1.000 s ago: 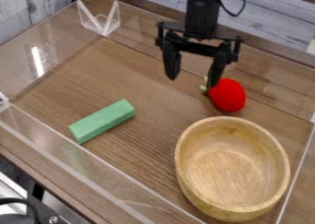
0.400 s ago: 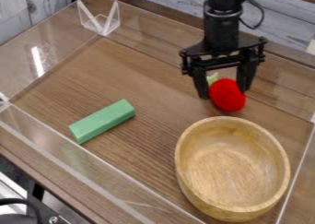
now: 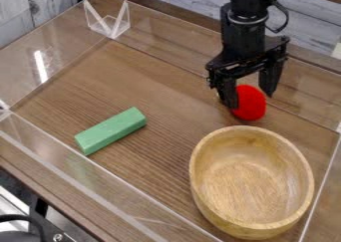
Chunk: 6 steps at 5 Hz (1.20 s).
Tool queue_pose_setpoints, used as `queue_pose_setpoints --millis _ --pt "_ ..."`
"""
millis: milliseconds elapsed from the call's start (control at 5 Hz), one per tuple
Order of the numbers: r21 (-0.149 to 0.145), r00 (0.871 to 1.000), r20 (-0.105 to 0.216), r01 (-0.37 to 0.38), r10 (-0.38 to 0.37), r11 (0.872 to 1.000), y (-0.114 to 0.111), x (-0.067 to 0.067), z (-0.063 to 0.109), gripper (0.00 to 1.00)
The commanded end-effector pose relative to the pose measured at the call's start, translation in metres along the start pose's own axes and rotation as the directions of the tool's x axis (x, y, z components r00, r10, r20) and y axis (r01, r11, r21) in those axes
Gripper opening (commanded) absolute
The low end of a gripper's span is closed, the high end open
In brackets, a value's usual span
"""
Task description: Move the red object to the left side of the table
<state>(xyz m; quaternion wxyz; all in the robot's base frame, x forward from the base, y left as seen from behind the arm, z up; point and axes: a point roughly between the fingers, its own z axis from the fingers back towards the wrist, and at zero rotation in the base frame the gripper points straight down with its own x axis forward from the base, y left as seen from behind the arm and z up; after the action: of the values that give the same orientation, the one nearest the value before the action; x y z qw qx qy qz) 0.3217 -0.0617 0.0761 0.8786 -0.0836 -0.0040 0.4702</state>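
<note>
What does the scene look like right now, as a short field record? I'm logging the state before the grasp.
red object: on the table, right side, beyond the bowl's far rim
gripper: open, pointing down, fingers straddling the red object, not closed on it
green block: lying flat, left of centre
wooden bowl: front right, empty
table: wood grain, clear walls
task status: red object not yet moved left

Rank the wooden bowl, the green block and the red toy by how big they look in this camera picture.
1. wooden bowl, clearly largest, though also nearest the camera.
2. green block.
3. red object, smallest; the gripper partly hides it.
</note>
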Motion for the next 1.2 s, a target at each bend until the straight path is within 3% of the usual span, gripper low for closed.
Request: queue_pose_setpoints --millis 0,400,800,1000 --pt "-0.037 0.997 0.026 -0.065 0.066 0.997 -0.006 0.007 0.005 1.0" --pt "-0.032 0.998 0.025 -0.055 0.055 0.998 -0.032 0.021 -0.001 1.0" --pt "-0.022 0.993 0.034 -0.112 0.113 0.993 -0.035 0.021 -0.029 1.0" --pt "-0.027 0.988 0.031 -0.153 0.154 0.988 -0.039 0.022 -0.033 0.0"
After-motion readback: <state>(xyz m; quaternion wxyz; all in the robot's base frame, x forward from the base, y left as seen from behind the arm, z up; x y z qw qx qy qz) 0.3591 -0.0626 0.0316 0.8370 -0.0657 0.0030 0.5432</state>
